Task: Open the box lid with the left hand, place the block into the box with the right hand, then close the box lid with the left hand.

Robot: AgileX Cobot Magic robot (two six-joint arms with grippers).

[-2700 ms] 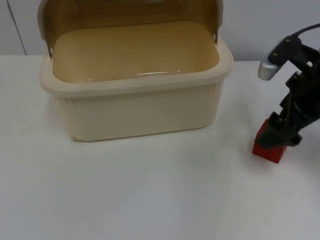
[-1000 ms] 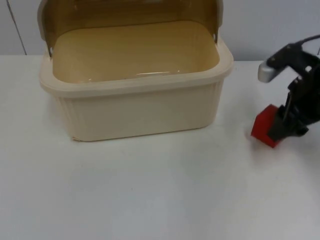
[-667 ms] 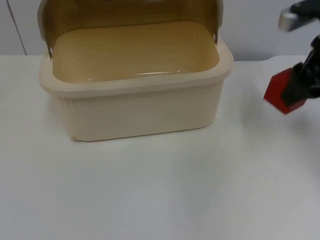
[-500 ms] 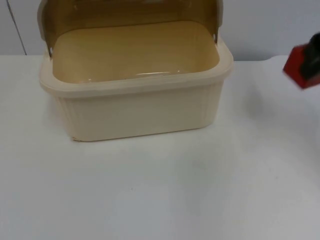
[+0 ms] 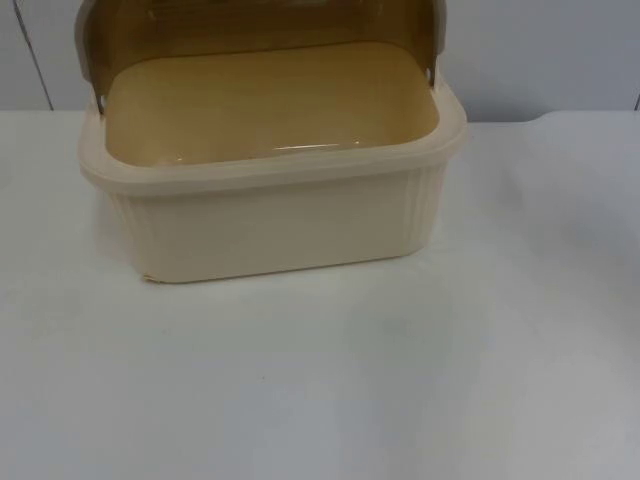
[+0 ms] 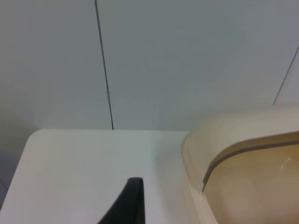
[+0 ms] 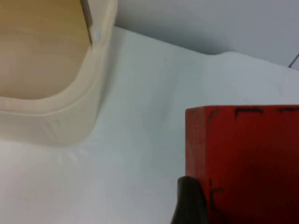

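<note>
The cream box (image 5: 270, 220) stands on the white table, its inside bare. Its cream lid (image 5: 260, 25) is tipped back and open. In the right wrist view the red block (image 7: 247, 158) hangs above the table, to the right of the box's corner (image 7: 70, 107). My right gripper (image 7: 247, 212) is shut on the block, and one black fingertip (image 7: 189, 200) presses against its side. My left gripper (image 6: 133, 205) waits beside the box's left end, where the curved lid edge (image 6: 233, 135) rises close by.
The grey partition wall (image 6: 163, 60) stands just behind the box. White table top (image 5: 320, 380) stretches in front of the box and to its right (image 7: 140, 140).
My right gripper lifted the red block off the table at the right and carried it up and rightward, out of the top view. The box and its lid stayed still.
</note>
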